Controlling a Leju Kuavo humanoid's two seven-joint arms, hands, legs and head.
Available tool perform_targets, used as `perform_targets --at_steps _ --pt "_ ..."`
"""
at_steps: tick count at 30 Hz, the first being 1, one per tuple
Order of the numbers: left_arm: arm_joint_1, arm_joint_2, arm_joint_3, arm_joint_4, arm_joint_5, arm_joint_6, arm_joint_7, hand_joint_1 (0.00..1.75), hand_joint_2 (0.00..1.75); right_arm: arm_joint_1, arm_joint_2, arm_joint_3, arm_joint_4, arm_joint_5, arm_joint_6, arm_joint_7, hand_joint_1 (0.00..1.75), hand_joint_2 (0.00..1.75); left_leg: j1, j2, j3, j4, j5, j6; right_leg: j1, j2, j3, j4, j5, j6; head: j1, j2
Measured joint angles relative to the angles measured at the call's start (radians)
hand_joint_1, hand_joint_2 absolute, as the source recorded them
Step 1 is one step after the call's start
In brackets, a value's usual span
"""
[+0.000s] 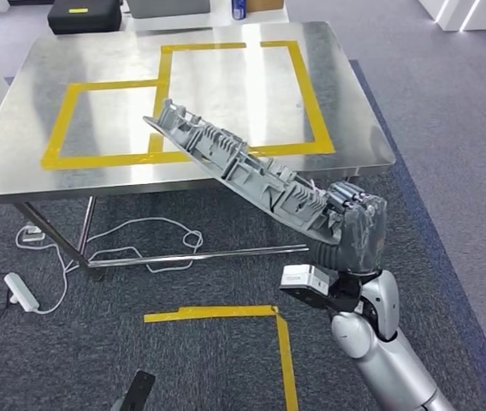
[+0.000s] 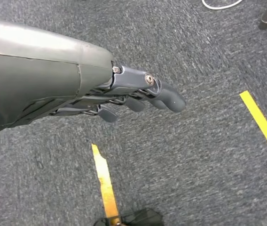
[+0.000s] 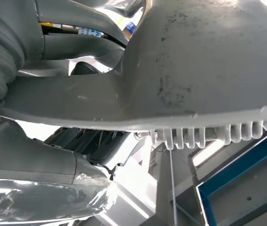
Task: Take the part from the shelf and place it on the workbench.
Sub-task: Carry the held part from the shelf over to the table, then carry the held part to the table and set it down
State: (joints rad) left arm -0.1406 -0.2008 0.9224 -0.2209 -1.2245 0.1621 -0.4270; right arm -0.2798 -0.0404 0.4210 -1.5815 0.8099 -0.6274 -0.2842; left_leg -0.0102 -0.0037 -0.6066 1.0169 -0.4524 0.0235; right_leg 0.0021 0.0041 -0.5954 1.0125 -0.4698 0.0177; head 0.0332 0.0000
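The part (image 1: 240, 163), a long grey ribbed moulding, is off the shelf and in my right hand (image 1: 355, 224), whose fingers are wrapped round its near end. It is held in the air, tilted, far end higher and reaching over the front edge of the workbench (image 1: 27, 145). I judge pickup complete and placement outstanding: the part is not yet touching the steel top or the yellow tape outlines (image 1: 66, 111). My left hand (image 2: 139, 94) hangs over the carpet, fingers extended and empty
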Motion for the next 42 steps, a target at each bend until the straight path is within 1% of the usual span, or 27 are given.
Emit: perform_targets --at_steps 2,3,4,6,7,8,9,10,12,13,15,18,19,22,23,24,25,27,28,30,33,35,37,38,39,40,42 --pt "0.000 0.000 0.000 0.000 0.000 0.000 0.000 0.00 1.75 0.001 0.000 0.001 0.000 0.000 0.000 0.000 1.75 1.75 0.001 0.000 -0.002 0.004 -0.006 -0.009 -0.003 0.000 0.001 -0.004 0.005 -0.009 0.000 0.000" --pt "0.000 0.000 0.000 0.000 0.000 0.000 0.000 0.00 1.75 0.000 0.000 0.001 0.000 0.000 0.000 0.000 1.75 1.75 0.002 0.001 -0.010 0.023 -0.022 -0.014 -0.004 0.000 0.003 -0.007 0.007 -0.014 -0.003 0.000" --pt "-0.001 0.000 0.000 0.000 0.000 0.000 0.000 0.00 1.75 0.000 0.000 0.001 0.000 0.000 -0.001 0.000 1.75 1.75 0.003 0.000 -0.026 0.060 -0.047 -0.020 -0.006 -0.001 0.004 -0.010 0.009 -0.019 -0.004 0.000" --pt "0.000 0.000 0.000 0.000 0.000 0.000 0.000 0.00 1.75 -0.001 0.000 0.001 0.000 0.000 -0.001 0.000 1.75 1.75 0.007 0.001 -0.081 0.184 -0.109 -0.028 -0.006 -0.002 0.004 -0.010 0.009 -0.024 -0.008 0.000" --pt "0.002 0.000 0.000 0.000 0.000 0.000 0.000 0.00 1.75 0.000 0.000 0.001 0.001 0.000 -0.002 0.001 1.75 1.75 0.009 0.001 -0.107 0.240 -0.128 -0.030 -0.005 -0.003 0.004 -0.010 0.008 -0.025 -0.007 0.000" --pt "0.003 0.000 0.000 0.000 0.001 0.000 0.000 0.00 1.75 0.001 0.000 0.001 0.002 0.000 -0.002 0.001 1.75 1.75 0.010 0.001 -0.122 0.271 -0.130 -0.032 -0.005 -0.002 0.004 -0.009 0.008 -0.025 -0.007 0.000" --pt "0.004 0.001 0.000 0.000 0.001 0.000 0.000 0.00 1.75 0.002 0.000 0.001 0.004 0.000 -0.002 0.001 1.75 1.75 0.011 0.001 -0.119 0.264 -0.113 -0.033 -0.005 -0.002 0.004 -0.009 0.008 -0.025 -0.007 0.000" --pt "0.004 0.001 0.000 0.000 0.001 0.000 0.000 0.00 1.75 0.002 0.000 0.001 0.005 0.000 -0.002 0.002 1.75 1.75 0.013 0.001 -0.099 0.222 -0.081 -0.032 -0.005 -0.001 0.005 -0.008 0.008 -0.024 -0.008 0.000" --pt "0.002 0.001 0.000 0.000 0.001 0.000 0.000 0.00 1.75 0.001 0.000 0.001 0.005 0.000 -0.003 0.002 1.75 1.75 0.014 0.001 -0.036 0.095 -0.018 -0.028 -0.003 0.001 0.005 -0.005 0.006 -0.021 -0.008 0.000" --pt "0.000 0.001 0.000 0.000 0.001 0.000 0.000 0.00 1.75 0.000 0.000 0.001 0.005 0.000 -0.003 0.002 1.75 1.75 0.013 0.001 -0.012 0.046 -0.005 -0.025 -0.001 0.001 0.003 -0.003 0.006 -0.017 -0.007 0.000" --pt "-0.001 0.001 -0.001 0.000 0.001 0.000 0.000 0.00 1.75 -0.002 0.000 0.000 0.005 0.000 -0.004 0.003 1.75 1.75 0.011 0.000 0.003 0.008 -0.007 -0.017 0.001 0.001 -0.002 -0.001 0.006 -0.007 -0.007 0.000" --pt "0.000 0.001 -0.004 0.000 0.000 -0.001 0.001 0.00 1.75 -0.003 0.000 -0.002 0.005 0.000 -0.006 0.005 1.75 1.75 0.012 0.000 0.004 -0.001 -0.003 0.000 -0.003 0.000 -0.015 0.017 -0.008 0.008 -0.005 0.000" --pt "0.000 0.001 -0.005 0.000 0.000 -0.002 0.001 0.00 1.75 -0.004 0.000 -0.004 0.005 -0.001 -0.007 0.006 1.75 1.75 0.013 0.001 0.005 -0.004 -0.001 0.005 -0.004 -0.001 -0.033 0.052 -0.029 0.013 -0.003 0.000" --pt "-0.002 0.001 -0.011 0.000 0.000 -0.004 0.001 0.00 1.75 -0.002 0.000 -0.009 0.008 -0.002 -0.008 0.009 1.75 1.75 0.013 0.002 0.005 -0.004 0.000 0.012 -0.006 -0.001 -0.123 0.240 -0.114 0.022 0.000 0.000" --pt "-0.002 0.001 -0.012 0.000 0.000 -0.004 0.001 0.00 1.75 0.000 0.000 -0.011 0.010 -0.002 -0.009 0.010 1.75 1.75 0.012 0.002 0.004 -0.004 0.000 0.012 -0.006 -0.001 -0.142 0.279 -0.122 0.023 0.000 0.000" --pt "-0.001 0.002 -0.014 0.000 0.000 -0.004 0.001 0.00 1.75 0.002 0.000 -0.014 0.012 -0.002 -0.009 0.011 1.75 1.75 0.012 0.001 0.004 -0.004 0.000 0.012 -0.006 -0.001 -0.142 0.279 -0.111 0.023 0.001 0.000" --pt "-0.001 0.002 -0.015 0.000 0.000 -0.005 0.001 0.00 1.75 0.003 0.000 -0.016 0.014 -0.002 -0.010 0.011 1.75 1.75 0.012 0.001 0.005 -0.003 0.000 0.012 -0.006 -0.001 -0.123 0.239 -0.083 0.022 0.001 0.000" --pt "-0.001 0.001 -0.016 0.000 0.000 -0.005 0.001 0.00 1.75 0.002 0.000 -0.019 0.016 -0.002 -0.011 0.012 1.75 1.75 0.010 0.001 0.005 -0.002 -0.002 0.009 -0.005 -0.003 -0.053 0.103 -0.022 0.017 0.001 0.000" --pt "-0.001 0.001 -0.016 0.000 0.000 -0.006 0.000 0.00 1.75 0.002 0.000 -0.020 0.016 -0.002 -0.012 0.012 1.75 1.75 0.007 0.001 0.003 0.000 -0.002 0.006 -0.005 -0.004 -0.024 0.049 -0.006 0.013 0.000 0.000" --pt "0.000 0.002 -0.017 0.000 0.000 -0.007 0.000 0.00 1.75 0.002 0.000 -0.021 0.016 -0.002 -0.015 0.012 1.75 1.75 0.004 0.001 -0.001 0.001 0.000 -0.003 -0.002 -0.003 -0.001 0.005 -0.003 0.006 -0.001 0.000" --pt "0.000 0.002 -0.017 0.000 0.000 -0.008 0.000 0.00 1.75 0.007 0.000 -0.025 0.016 -0.002 -0.017 0.012 1.75 1.75 0.006 0.001 -0.006 0.011 -0.010 -0.016 -0.004 -0.002 0.002 -0.002 0.003 -0.008 -0.002 0.000" --pt "0.000 0.002 -0.017 0.000 0.000 -0.008 0.000 0.00 1.75 0.007 0.000 -0.026 0.016 -0.002 -0.018 0.012 1.75 1.75 0.008 0.001 -0.037 0.081 -0.057 -0.026 -0.007 -0.003 0.004 -0.007 0.005 -0.019 -0.005 0.000" --pt "0.002 0.003 -0.017 0.000 0.000 -0.008 0.000 0.00 1.75 0.008 0.000 -0.027 0.016 -0.003 -0.018 0.012 1.75 1.75 0.010 0.001 -0.096 0.206 -0.113 -0.032 -0.006 -0.003 0.004 -0.007 0.004 -0.023 -0.007 0.000" --pt "0.003 0.003 -0.017 0.000 0.001 -0.008 0.000 0.00 1.75 0.009 0.000 -0.027 0.016 -0.003 -0.018 0.012 1.75 1.75 0.010 0.001 -0.119 0.251 -0.123 -0.033 -0.006 -0.003 0.005 -0.007 0.004 -0.024 -0.007 0.000" --pt "0.004 0.003 -0.017 0.000 0.001 -0.008 0.000 0.00 1.75 0.010 0.000 -0.027 0.017 -0.003 -0.018 0.012 1.75 1.75 0.010 0.001 -0.128 0.269 -0.118 -0.034 -0.005 -0.002 0.005 -0.006 0.003 -0.024 -0.007 0.000" --pt "0.004 0.003 -0.017 0.000 0.001 -0.008 0.000 0.00 1.75 0.011 0.000 -0.027 0.017 -0.003 -0.018 0.012 1.75 1.75 0.010 0.001 -0.119 0.248 -0.094 -0.032 -0.005 -0.001 0.006 -0.006 0.003 -0.024 -0.007 0.000" --pt "0.003 0.004 -0.017 0.000 0.001 -0.008 0.000 0.00 1.75 0.012 0.000 -0.027 0.017 -0.003 -0.018 0.012 1.75 1.75 0.010 0.001 -0.063 0.132 -0.027 -0.025 -0.004 0.002 0.009 -0.006 0.002 -0.022 -0.007 0.000"
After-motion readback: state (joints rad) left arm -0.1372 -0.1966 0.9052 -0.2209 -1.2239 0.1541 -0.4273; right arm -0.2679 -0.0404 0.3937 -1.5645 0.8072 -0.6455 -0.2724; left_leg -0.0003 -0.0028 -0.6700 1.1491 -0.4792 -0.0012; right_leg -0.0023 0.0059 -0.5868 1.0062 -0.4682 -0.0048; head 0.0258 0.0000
